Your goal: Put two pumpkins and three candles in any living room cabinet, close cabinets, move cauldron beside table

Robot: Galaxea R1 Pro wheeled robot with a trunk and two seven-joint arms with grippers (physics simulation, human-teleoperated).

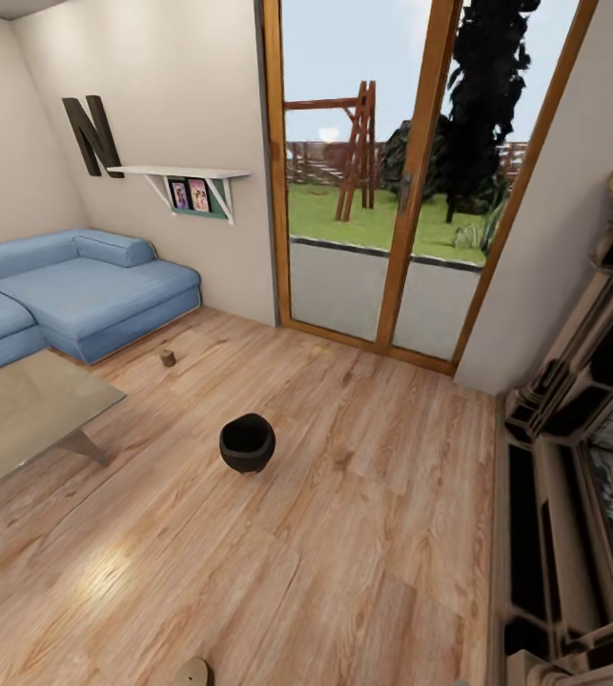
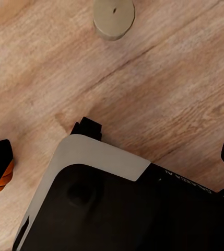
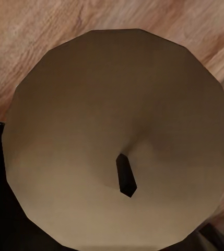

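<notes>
The black cauldron (image 1: 247, 443) stands on the wood floor mid-room, about a step to the right of the glass-topped table (image 1: 20, 419). A tan candle (image 3: 117, 136) sits end-on right against the right wrist camera, wick showing. It hides the fingers, and my right gripper appears shut on it. Another tan candle (image 2: 113, 18) stands on the floor by my base and peeks in at the head view's lower edge (image 1: 192, 672). My left gripper (image 2: 112, 162) hangs open over my base, with an orange pumpkin edge (image 2: 7, 178) beside one finger. The cabinet is out of view.
A blue sofa (image 1: 68, 295) fills the left corner behind the table. A small brown stub (image 1: 167, 358) lies on the floor near the sofa. Glass doors (image 1: 392, 191) are straight ahead, and an ornate pale fireplace surround (image 1: 582, 457) lines the right side.
</notes>
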